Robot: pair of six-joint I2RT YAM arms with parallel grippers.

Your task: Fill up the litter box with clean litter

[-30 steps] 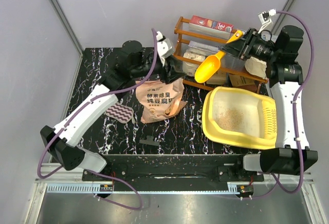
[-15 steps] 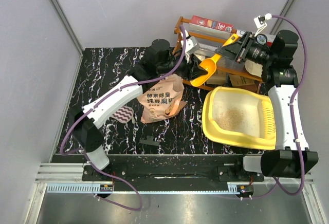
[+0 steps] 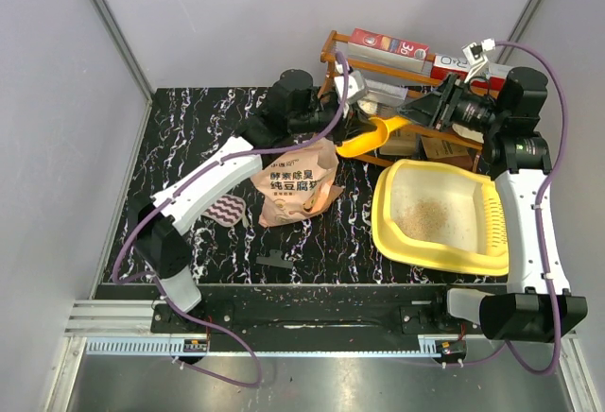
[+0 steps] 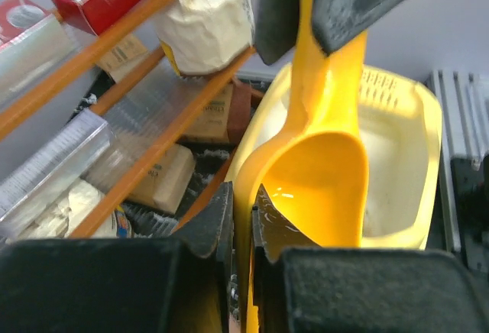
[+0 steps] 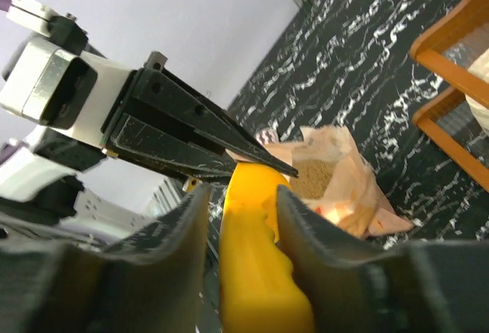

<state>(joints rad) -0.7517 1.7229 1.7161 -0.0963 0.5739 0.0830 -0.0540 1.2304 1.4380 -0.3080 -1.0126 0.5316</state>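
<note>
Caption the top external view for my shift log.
Left gripper holds and right gripper releases the yellow scoop near the litter box, thinly dusted with litter.

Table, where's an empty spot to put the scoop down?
The table is bare at the far-left corner, beyond the left arm, and in the strip between the litter bag and the litter box. It is crowded far right, around the rack and the held scoop.
</note>
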